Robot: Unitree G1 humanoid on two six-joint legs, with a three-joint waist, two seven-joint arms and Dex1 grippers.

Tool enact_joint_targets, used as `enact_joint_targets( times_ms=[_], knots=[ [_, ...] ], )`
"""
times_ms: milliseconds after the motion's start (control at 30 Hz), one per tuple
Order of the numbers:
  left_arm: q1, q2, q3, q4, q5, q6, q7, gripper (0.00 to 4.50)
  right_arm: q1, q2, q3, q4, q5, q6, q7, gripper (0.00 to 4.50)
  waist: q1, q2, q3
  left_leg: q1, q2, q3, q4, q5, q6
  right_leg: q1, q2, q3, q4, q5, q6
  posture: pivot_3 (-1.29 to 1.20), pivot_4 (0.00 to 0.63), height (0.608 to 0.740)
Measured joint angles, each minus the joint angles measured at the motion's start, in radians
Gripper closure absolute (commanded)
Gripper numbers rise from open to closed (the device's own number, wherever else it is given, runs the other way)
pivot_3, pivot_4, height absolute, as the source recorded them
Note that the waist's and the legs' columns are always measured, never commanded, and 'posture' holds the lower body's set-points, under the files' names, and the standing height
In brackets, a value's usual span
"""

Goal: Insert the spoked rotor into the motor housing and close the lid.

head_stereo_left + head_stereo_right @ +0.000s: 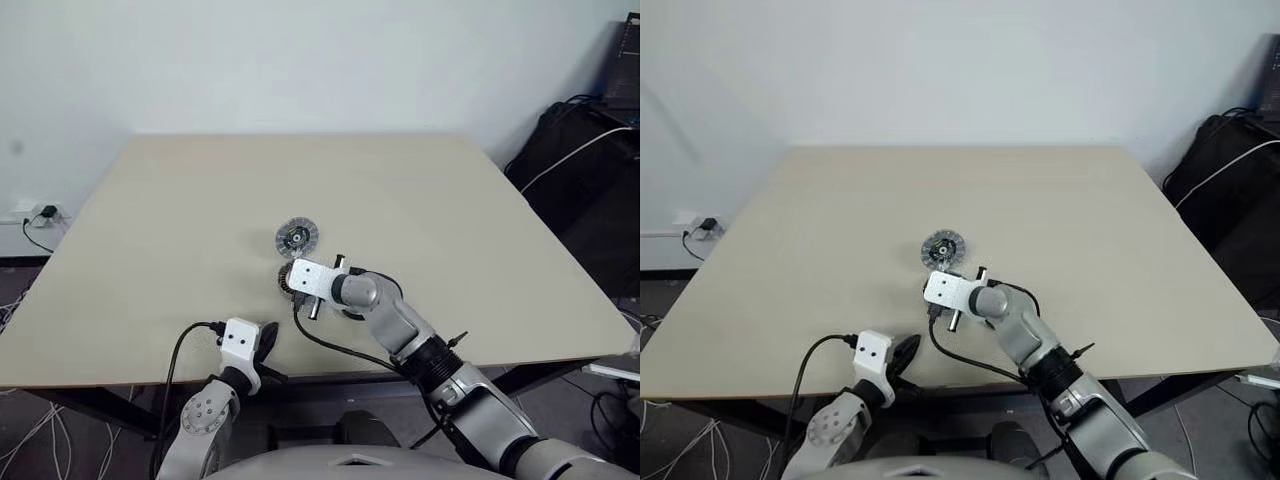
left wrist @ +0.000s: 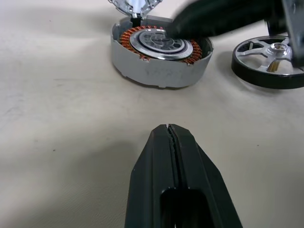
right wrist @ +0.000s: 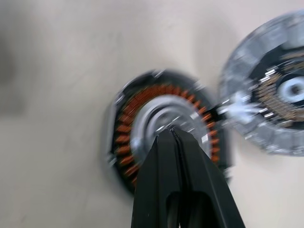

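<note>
The spoked rotor (image 2: 269, 61) sits on the table just beside the motor housing (image 2: 161, 57). It looks hard, smooth and a bit heavy, so pinch its thick rim. Both the left gripper (image 2: 168, 130) and right gripper (image 3: 172, 135) are squeezed tight, holding nothing

The right arm reaches forward and bends inward toward the left, its wrist tilted downward. The right gripper (image 3: 172, 133) has its two black fingers pressed together. The left arm stays low and close to the body, and the left gripper (image 2: 168, 129) is also closed, pointing forward and slightly down.
</note>
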Motion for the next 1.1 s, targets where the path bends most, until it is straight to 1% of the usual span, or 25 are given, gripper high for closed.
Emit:
enact_joint_targets(
  times_ms=[233, 333, 533, 767, 933, 1033, 1100],
  knots=[
    [-0.004, -0.002, -0.013, 0.000, 0.003, 0.001, 0.003, 4.46, -0.005, 0.055, -0.004, 0.006, 0.002, 0.014, -0.084, 4.48, 0.000, 0.000, 0.000, 0.000, 0.000, 0.000, 0.000, 0.000, 0.000, 0.000, 0.000, 0.000, 0.000, 0.000, 0.000, 0.00, 0.000, 0.740],
    [-0.001, -0.001, -0.014, 0.000, 0.004, 0.001, 0.003, 4.46, -0.005, 0.062, -0.004, 0.028, 0.002, 0.013, -0.111, 4.48, 0.000, 0.000, 0.000, 0.000, 0.000, 0.000, 0.000, 0.000, 0.000, 0.000, 0.000, 0.000, 0.000, 0.000, 0.000, 0.00, 0.000, 0.740],
    [0.002, 0.002, -0.011, 0.000, 0.004, -0.006, 0.002, 4.46, 0.020, 0.020, 0.002, 0.070, 0.000, 0.002, -0.124, 4.48, -0.001, 0.000, 0.000, 0.000, 0.000, 0.000, 0.000, 0.000, 0.000, 0.000, 0.000, 0.000, 0.000, 0.000, 0.000, 0.00, 0.000, 0.740],
    [0.005, 0.015, 0.000, 0.004, 0.000, -0.023, -0.010, 4.46, 0.049, -0.030, 0.001, 0.009, 0.004, 0.001, -0.087, 4.48, 0.002, 0.000, 0.000, 0.000, 0.000, 0.000, 0.000, 0.000, 0.000, 0.000, -0.001, 0.000, 0.000, 0.000, 0.000, 0.00, 0.000, 0.740],
    [0.002, 0.018, 0.005, 0.004, -0.001, -0.024, -0.019, 4.46, 0.050, -0.022, -0.012, -0.005, 0.010, 0.024, -0.092, 4.48, 0.001, 0.000, 0.001, -0.001, 0.000, 0.000, 0.000, 0.000, 0.000, 0.000, -0.001, 0.000, 0.000, 0.000, 0.000, 0.00, 0.000, 0.740],
    [0.002, 0.010, 0.001, 0.004, 0.000, -0.021, -0.018, 4.46, 0.025, -0.021, -0.013, -0.013, 0.009, 0.032, -0.081, 4.48, 0.001, 0.000, 0.001, -0.001, 0.000, 0.000, 0.000, 0.000, 0.000, -0.001, -0.001, 0.000, 0.000, 0.000, 0.000, 0.00, 0.000, 0.740],
    [0.004, 0.005, -0.002, 0.004, 0.001, -0.020, -0.014, 4.46, 0.004, -0.028, 0.002, -0.019, 0.009, 0.030, -0.052, 4.11, 0.001, 0.000, 0.001, -0.001, 0.000, 0.000, 0.000, 0.000, 0.000, -0.001, 0.000, -0.001, 0.000, 0.000, 0.000, 0.00, 0.000, 0.740]
  ],
)
